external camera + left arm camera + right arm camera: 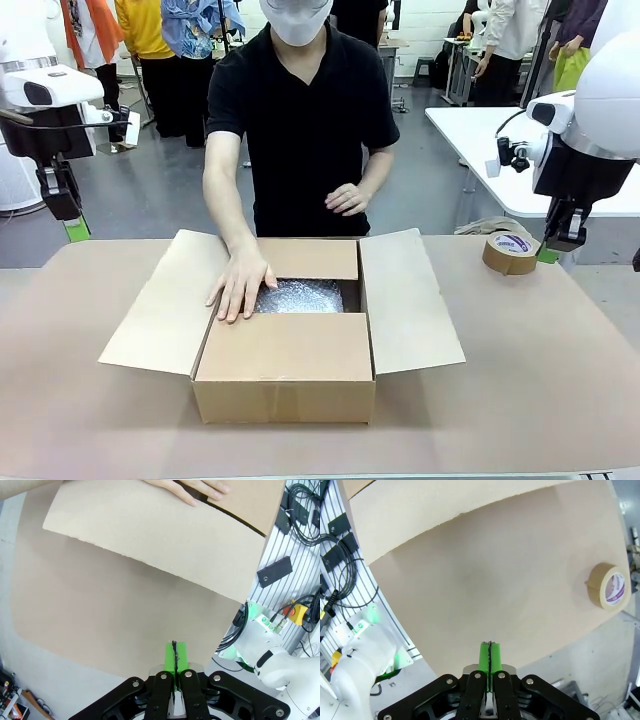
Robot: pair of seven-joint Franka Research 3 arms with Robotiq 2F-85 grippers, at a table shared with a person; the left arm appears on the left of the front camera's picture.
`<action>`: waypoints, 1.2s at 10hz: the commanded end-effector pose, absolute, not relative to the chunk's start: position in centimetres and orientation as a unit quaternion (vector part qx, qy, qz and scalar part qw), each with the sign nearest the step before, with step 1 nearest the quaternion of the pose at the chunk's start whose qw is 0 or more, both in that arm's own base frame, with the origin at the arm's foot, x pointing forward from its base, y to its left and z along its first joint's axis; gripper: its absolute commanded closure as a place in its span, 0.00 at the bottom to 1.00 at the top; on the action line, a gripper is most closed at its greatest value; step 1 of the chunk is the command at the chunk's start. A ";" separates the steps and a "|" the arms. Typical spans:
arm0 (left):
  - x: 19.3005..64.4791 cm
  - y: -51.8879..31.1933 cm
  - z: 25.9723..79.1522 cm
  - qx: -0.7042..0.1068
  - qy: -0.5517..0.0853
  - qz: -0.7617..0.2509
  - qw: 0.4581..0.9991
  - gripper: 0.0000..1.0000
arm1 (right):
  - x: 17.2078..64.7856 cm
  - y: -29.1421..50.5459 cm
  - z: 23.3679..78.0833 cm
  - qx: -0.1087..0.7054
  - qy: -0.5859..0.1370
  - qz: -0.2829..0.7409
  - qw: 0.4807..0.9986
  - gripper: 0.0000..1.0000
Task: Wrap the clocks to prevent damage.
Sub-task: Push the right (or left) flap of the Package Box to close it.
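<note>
Meanwhile left claw and right claw hang closed (both empty), a hand resting on the box.

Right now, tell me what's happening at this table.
A person's hand rests on the open cardboard box at the edge of its opening, next to the bubble wrap inside. The left tool and right tool hang shut and empty above the table sides. A tape roll lies untouched near the right tool.
</note>
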State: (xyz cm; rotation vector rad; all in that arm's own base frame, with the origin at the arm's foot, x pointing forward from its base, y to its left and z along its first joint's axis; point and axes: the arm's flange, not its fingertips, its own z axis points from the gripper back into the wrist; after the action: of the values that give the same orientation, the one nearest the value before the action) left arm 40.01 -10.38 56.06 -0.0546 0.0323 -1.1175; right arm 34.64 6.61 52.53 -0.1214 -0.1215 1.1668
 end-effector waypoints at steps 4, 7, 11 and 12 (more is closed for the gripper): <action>40.0 -10.1 56.2 -0.018 0.012 -0.528 0.849 1.00 | 34.6 6.5 52.5 -0.059 -0.057 0.542 0.836 0.99; 40.0 -10.1 56.2 -0.018 0.012 -0.528 0.849 1.00 | 34.6 6.5 52.5 -0.059 -0.057 0.542 0.836 0.99; 40.0 -10.1 56.2 -0.018 0.012 -0.528 0.849 1.00 | 35.1 4.5 50.8 0.027 -0.102 0.604 0.790 0.99; 40.0 -10.1 56.2 -0.018 0.012 -0.528 0.849 1.00 | 36.7 2.5 48.7 0.113 -0.151 0.616 0.765 0.99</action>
State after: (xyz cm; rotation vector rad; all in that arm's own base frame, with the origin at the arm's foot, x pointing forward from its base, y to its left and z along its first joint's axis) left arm 40.01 -10.35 56.08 -0.0546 0.0317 -1.1170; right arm 35.49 4.73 51.16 0.0285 -0.2318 1.2533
